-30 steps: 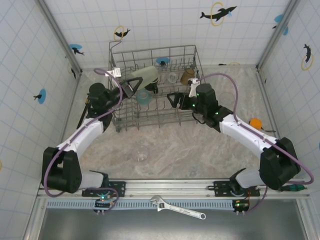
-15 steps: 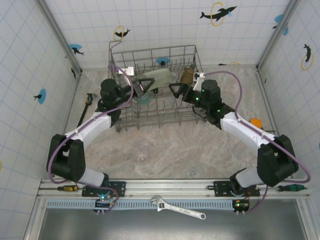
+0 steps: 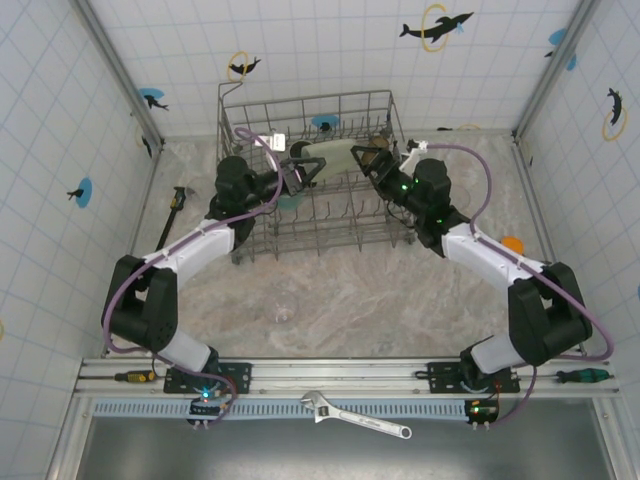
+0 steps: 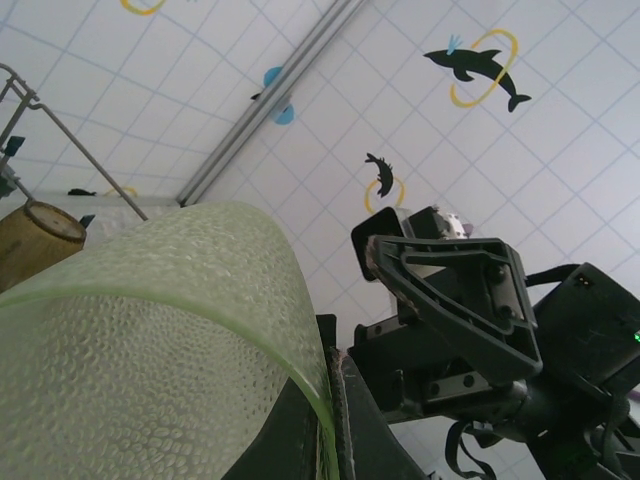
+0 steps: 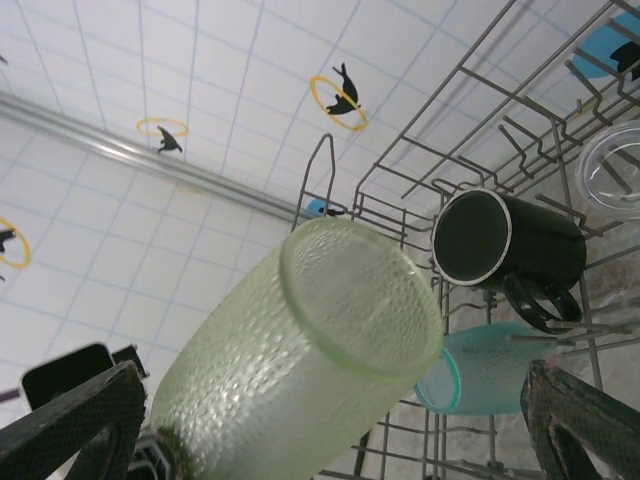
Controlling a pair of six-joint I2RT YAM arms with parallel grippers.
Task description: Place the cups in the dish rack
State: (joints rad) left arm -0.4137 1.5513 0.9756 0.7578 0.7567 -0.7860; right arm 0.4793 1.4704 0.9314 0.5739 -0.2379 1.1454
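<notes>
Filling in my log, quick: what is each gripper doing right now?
Left gripper: closed, holding the pale green cup.
Right gripper: open, jaws spread wide, facing that cup, holding nothing.

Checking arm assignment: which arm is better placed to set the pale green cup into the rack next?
Right, probably. The left gripper is shut on the pale green cup, holding it above the dish rack. The right gripper is open and empty, moving in to take the cup's far end.
</notes>
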